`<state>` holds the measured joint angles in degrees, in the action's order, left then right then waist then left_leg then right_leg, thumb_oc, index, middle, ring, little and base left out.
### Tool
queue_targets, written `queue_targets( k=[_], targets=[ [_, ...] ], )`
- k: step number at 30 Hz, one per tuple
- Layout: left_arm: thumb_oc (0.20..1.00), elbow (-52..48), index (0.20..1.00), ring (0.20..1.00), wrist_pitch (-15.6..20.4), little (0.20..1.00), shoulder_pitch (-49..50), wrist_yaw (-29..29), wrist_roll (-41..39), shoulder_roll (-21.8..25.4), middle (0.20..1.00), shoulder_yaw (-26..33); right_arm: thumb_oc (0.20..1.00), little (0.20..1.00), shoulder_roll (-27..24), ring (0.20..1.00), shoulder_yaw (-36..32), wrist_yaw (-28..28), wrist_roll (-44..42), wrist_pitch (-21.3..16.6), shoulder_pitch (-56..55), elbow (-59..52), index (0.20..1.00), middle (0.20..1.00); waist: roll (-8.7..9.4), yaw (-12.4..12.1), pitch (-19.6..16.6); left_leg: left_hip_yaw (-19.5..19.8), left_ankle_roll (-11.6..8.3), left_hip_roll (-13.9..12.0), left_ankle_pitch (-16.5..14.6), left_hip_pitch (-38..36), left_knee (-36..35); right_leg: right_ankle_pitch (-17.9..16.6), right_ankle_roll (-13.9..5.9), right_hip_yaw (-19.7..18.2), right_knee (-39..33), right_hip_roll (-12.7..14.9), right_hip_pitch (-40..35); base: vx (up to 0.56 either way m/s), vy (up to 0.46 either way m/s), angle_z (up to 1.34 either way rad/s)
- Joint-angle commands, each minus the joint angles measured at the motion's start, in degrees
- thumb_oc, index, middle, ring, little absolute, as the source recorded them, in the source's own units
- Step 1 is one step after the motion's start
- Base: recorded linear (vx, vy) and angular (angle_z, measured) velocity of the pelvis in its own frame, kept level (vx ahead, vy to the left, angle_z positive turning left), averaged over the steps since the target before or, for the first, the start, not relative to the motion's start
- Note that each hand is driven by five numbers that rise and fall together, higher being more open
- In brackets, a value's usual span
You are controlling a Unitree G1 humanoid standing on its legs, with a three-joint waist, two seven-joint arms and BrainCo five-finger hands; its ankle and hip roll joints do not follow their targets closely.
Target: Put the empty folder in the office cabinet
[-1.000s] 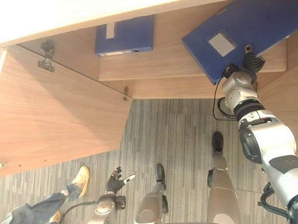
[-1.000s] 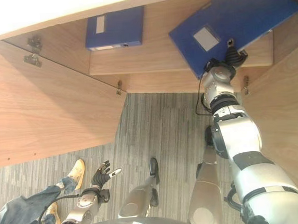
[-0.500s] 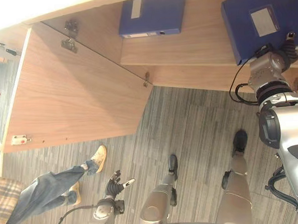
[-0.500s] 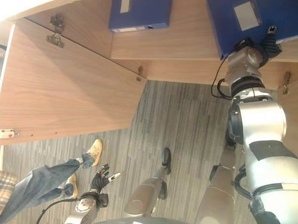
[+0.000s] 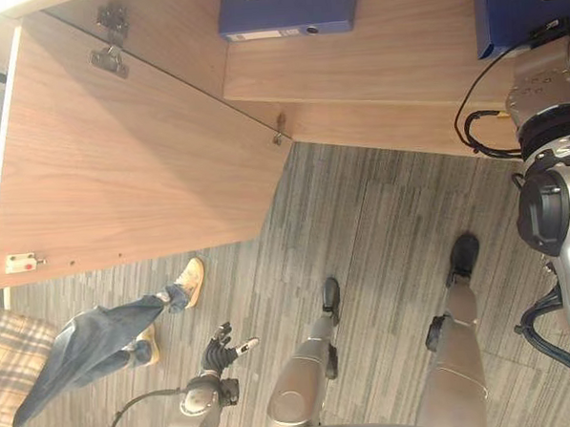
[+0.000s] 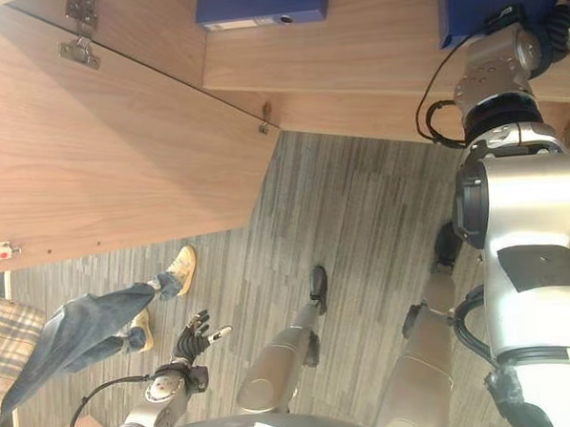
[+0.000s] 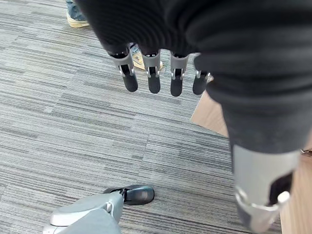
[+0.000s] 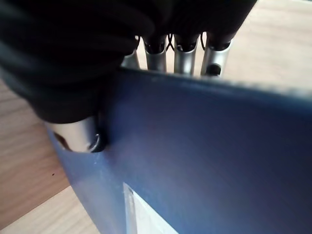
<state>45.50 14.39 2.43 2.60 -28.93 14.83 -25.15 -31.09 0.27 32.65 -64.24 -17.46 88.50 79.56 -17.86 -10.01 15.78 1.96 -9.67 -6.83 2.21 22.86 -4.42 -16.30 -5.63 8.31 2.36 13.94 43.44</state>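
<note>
My right robot hand (image 8: 83, 126) pinches the blue folder (image 8: 209, 161) over the cabinet shelf (image 5: 372, 56); it probably slips if tilted.

Scene viewed from head by both eye views, steeply downward: open cabinet door (image 5: 129, 164), shelf (image 5: 373, 65) and carpet floor (image 5: 363, 238) shared, slightly offset. Carpet floor seen along left hand (image 7: 156, 73) from close. Blue folder (image 8: 209, 161) faced at very close range past right hand (image 8: 73, 63).
</note>
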Motion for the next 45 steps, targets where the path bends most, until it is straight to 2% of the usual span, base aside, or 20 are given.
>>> queue_targets(
  k=[1,9,14,20,21,29,30,31,32,33,34,35,37,39,41,43,45],
  targets=[
    [1.000,1.9,1.000,1.000,0.6,1.000,-3.2,-2.3,-1.8,3.4,1.000,-3.0,0.200,0.200,-6.7,0.200,6.5,2.1,0.5,-4.6,2.6,1.1,0.200,0.200,-0.98,-2.2,-0.5,0.0,-1.73,-4.9,-1.5,-9.1,-0.6,3.9,-6.23,-2.9,7.6,0.6,7.7,0.00,0.000,0.00],
    [1.000,3.6,1.000,1.000,0.5,1.000,-4.4,-3.1,-3.0,2.8,1.000,-2.1,0.200,0.200,-4.3,0.200,8.9,2.4,3.0,-4.6,4.4,0.6,0.200,0.200,-1.06,-3.0,-0.9,0.0,-1.94,-5.4,-1.0,-7.4,-0.6,4.7,-5.95,-3.5,10.2,0.3,11.0,0.00,-0.005,0.00],
    [1.000,4.8,1.000,1.000,0.5,1.000,-5.1,-3.6,-3.7,2.6,1.000,-1.3,0.200,0.200,-0.6,0.200,12.5,1.5,7.4,-3.5,5.6,-0.5,0.200,0.200,-0.95,-3.5,-1.0,-0.2,-2.14,-5.5,-0.6,-6.5,-0.6,4.7,-5.84,-3.7,11.3,-0.1,13.1,0.00,-0.017,-0.07],
    [1.000,5.4,1.000,1.000,0.3,1.000,-5.3,-3.9,-4.1,2.5,1.000,-0.2,0.200,0.200,2.3,0.200,13.9,0.5,8.7,-2.8,6.5,-0.8,0.200,0.200,-0.90,-3.5,-1.3,-0.6,-2.15,-5.5,-0.8,-6.2,-0.6,4.8,-5.80,-4.1,12.2,-0.3,14.3,0.01,0.001,-0.09],
    [1.000,6.0,1.000,1.000,0.3,1.000,-5.5,-4.2,-4.2,2.5,1.000,0.3,1.000,1.000,3.9,1.000,14.8,-0.9,9.0,-2.4,6.5,-1.4,1.000,1.000,-0.72,-3.5,-1.4,-0.7,-2.18,-5.5,-0.8,-6.3,-0.6,4.8,-5.72,-4.2,12.3,-0.4,14.4,0.00,0.000,0.00],
    [1.000,8.0,1.000,1.000,-0.3,1.000,-6.0,-4.4,-4.1,2.5,1.000,1.6,1.000,1.000,7.4,1.000,15.6,-3.8,7.9,-1.0,5.5,-0.6,1.000,1.000,0.26,-2.7,-1.7,-1.4,-2.16,-5.5,-1.2,-6.8,-0.6,4.6,-5.63,-4.1,12.4,-0.6,14.3,0.00,0.000,0.00],
    [1.000,11.0,1.000,1.000,-1.1,1.000,-15.1,-9.1,-4.5,2.7,1.000,2.1,1.000,1.000,9.8,1.000,16.0,-4.5,7.9,-1.5,4.1,-2.0,1.000,1.000,1.04,-1.0,-1.4,-2.1,-2.36,-5.5,-1.3,-7.2,-0.6,4.6,-5.71,-4.1,12.4,-0.9,14.3,0.00,0.037,0.00],
    [1.000,10.4,1.000,1.000,-1.0,1.000,-15.4,-7.5,-4.4,3.1,1.000,1.3,1.000,1.000,13.7,1.000,16.1,-3.8,8.3,0.6,3.3,-0.9,1.000,1.000,1.50,-0.2,-1.1,-2.6,-2.32,-5.3,-1.6,-7.5,-0.6,4.1,-5.77,-4.4,12.1,-1.0,14.4,-0.01,0.025,-0.04],
    [1.000,8.7,1.000,1.000,-0.6,1.000,-14.2,-7.7,-5.1,3.0,1.000,1.3,1.000,1.000,15.5,1.000,17.4,-4.3,8.8,1.0,3.7,-0.6,1.000,1.000,1.69,-0.4,-1.1,-2.8,-2.29,-5.3,-1.8,-7.7,-0.6,4.0,-5.79,-4.5,12.0,-1.1,14.4,-0.02,0.018,-0.03],
    [1.000,8.7,1.000,1.000,-0.6,1.000,-14.2,-7.7,-5.1,3.0,1.000,1.3,1.000,1.000,15.5,1.000,17.4,-4.3,8.8,1.0,3.7,-0.6,1.000,1.000,1.69,-0.4,-1.1,-2.8,-2.29,-5.3,-1.8,-7.7,-0.6,4.0,-5.79,-4.5,12.0,-1.1,14.4,-0.03,-0.012,-0.14],
    [1.000,7.2,1.000,1.000,-1.0,1.000,-13.1,-7.2,-5.6,3.4,1.000,2.0,1.000,1.000,16.9,1.000,20.1,-5.4,10.3,3.0,3.6,-0.8,1.000,1.000,2.10,-0.4,-1.0,-3.0,-2.26,-5.2,-1.7,-7.8,-0.6,3.7,-5.82,-4.6,11.4,-1.0,14.2,-0.02,0.002,-0.20],
    [1.000,7.1,1.000,1.000,-1.1,1.000,-13.0,-7.2,-5.6,3.4,1.000,2.1,1.000,1.000,17.0,1.000,20.2,-5.3,10.3,3.1,3.6,-0.8,1.000,1.000,2.12,-0.2,-0.9,-2.9,-2.23,-5.1,-1.6,-7.8,-0.6,3.5,-5.84,-4.6,11.2,-1.0,14.2,-0.03,0.011,-0.26],
    [1.000,6.3,1.000,1.000,-1.9,1.000,-12.5,-6.7,-5.5,3.9,1.000,3.3,1.000,1.000,17.2,1.000,22.6,-7.2,13.5,6.4,2.3,-0.8,1.000,1.000,2.73,0.5,-0.6,-3.2,-2.12,-4.6,-1.6,-8.3,-0.6,3.0,-5.71,-4.8,10.4,-1.0,13.5,-0.02,0.017,-0.15],
    [1.000,6.4,1.000,1.000,-2.2,1.000,-12.7,-6.7,-5.5,4.1,1.000,3.6,1.000,1.000,17.1,1.000,22.9,-7.6,14.0,6.8,1.7,-0.8,1.000,1.000,2.94,0.8,-0.5,-3.3,-2.10,-4.4,-1.6,-8.5,-0.6,2.8,-5.70,-4.9,10.0,-1.0,13.2,0.00,0.005,-0.03],
    [1.000,6.0,1.000,1.000,-2.3,1.000,-12.8,-6.3,-5.7,4.3,1.000,3.9,1.000,1.000,17.0,1.000,26.1,-9.8,18.6,9.1,1.1,-1.2,1.000,1.000,3.40,1.4,-0.1,-3.7,-2.04,-3.9,-1.7,-9.1,-0.6,2.1,-5.72,-5.1,9.0,-1.2,12.6,-0.01,0.017,-0.01],
    [1.000,5.9,1.000,1.000,-2.2,1.000,-12.9,-6.1,-5.6,4.4,1.000,4.0,1.000,1.000,16.8,1.000,27.5,-10.5,20.5,9.5,0.8,-2.1,1.000,1.000,3.49,1.6,0.1,-3.9,-2.06,-3.8,-1.6,-9.3,-0.6,1.9,-5.71,-5.3,8.8,-1.2,12.5,-0.01,0.004,-0.02],
    [1.000,6.3,1.000,1.000,-2.3,1.000,-13.5,-6.2,-5.3,4.3,1.000,4.4,1.000,1.000,16.1,1.000,30.5,-11.3,26.8,10.2,-0.6,-3.5,1.000,1.000,3.99,2.7,0.7,-4.2,-2.07,-3.5,-1.6,-9.9,-0.6,1.6,-5.65,-5.6,8.3,-1.4,11.9,-0.01,0.003,-0.07]
  ],
)
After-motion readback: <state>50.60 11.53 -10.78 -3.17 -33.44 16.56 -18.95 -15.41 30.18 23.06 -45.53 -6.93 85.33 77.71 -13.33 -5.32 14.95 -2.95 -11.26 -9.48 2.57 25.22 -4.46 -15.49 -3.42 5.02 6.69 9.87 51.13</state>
